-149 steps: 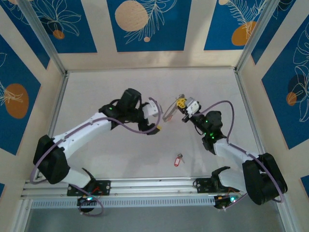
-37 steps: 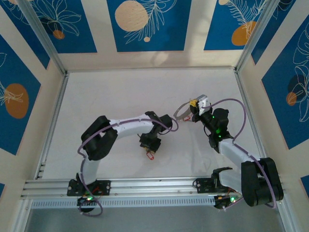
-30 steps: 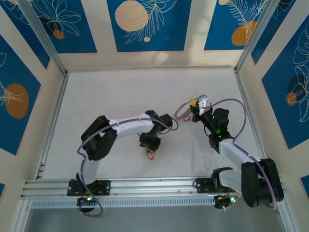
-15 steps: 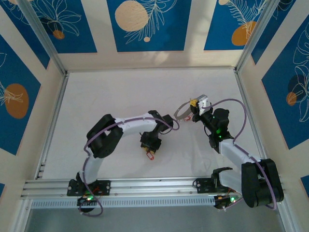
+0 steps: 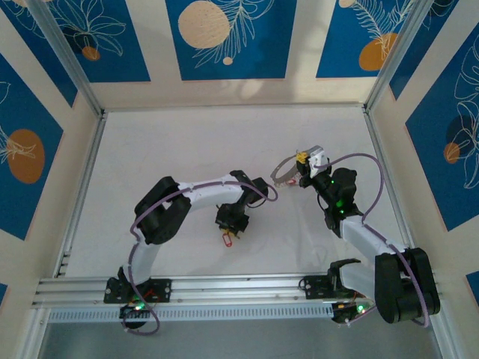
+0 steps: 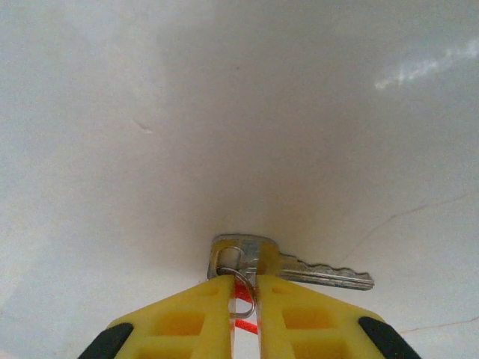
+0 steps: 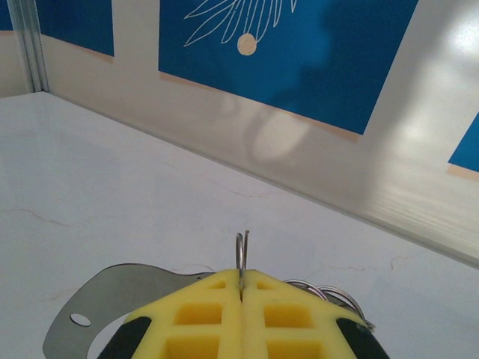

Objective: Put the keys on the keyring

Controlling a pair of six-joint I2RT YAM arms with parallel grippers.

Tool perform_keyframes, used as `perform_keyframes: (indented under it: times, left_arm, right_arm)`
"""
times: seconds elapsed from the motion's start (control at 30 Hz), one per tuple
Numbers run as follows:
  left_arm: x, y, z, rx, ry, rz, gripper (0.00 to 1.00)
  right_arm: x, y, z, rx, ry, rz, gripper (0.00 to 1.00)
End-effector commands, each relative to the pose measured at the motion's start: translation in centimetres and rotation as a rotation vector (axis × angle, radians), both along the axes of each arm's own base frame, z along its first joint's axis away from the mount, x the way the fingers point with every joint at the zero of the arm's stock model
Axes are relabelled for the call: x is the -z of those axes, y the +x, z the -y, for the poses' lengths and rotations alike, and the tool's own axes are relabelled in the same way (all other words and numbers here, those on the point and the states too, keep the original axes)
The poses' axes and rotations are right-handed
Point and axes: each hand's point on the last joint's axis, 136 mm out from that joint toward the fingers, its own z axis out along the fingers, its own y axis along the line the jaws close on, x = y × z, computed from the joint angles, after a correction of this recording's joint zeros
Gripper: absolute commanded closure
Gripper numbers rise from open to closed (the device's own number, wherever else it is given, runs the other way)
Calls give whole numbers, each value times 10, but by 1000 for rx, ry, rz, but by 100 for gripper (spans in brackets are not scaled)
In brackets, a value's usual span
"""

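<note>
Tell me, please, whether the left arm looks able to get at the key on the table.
Probably yes: the left claw sits right at the key, with its fingers closed about the red tag and nothing blocking.

left gripper [image 5: 227, 233]: tips on red-tagged key [image 5: 224, 240] | right gripper [image 5: 299, 160]: touching keyring [image 5: 278, 163] | key and keyring apart
</note>
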Motion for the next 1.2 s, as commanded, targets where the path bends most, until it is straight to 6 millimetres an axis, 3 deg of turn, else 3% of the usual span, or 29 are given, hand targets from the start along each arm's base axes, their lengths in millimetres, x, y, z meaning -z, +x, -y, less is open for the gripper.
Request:
perform_keyframes:
  times: [0.0, 0.43, 0.9, 1.0, 1.07, 1.17]
  left_arm:
    - [-6, 2, -8, -8, 33, 10, 86]
    - [-19, 17, -12, 51, 32, 108, 87]
    - [-29, 21, -19, 106, 34, 142, 98]
    - [-30, 21, -23, 116, 40, 143, 92]
    - [-27, 20, -25, 116, 38, 137, 80]
    - [-21, 20, -26, 105, 36, 122, 75]
  right_arm:
    - [-19, -1, 4, 15, 2, 77, 100]
    - [-20, -1, 1, 2, 1, 82, 100]
    - [-16, -3, -5, -18, -12, 71, 100]
    - [-15, -3, -5, -20, -14, 69, 100]
    - [-15, -3, -6, -23, -15, 69, 100]
    - [-16, -4, -6, -24, -17, 72, 100]
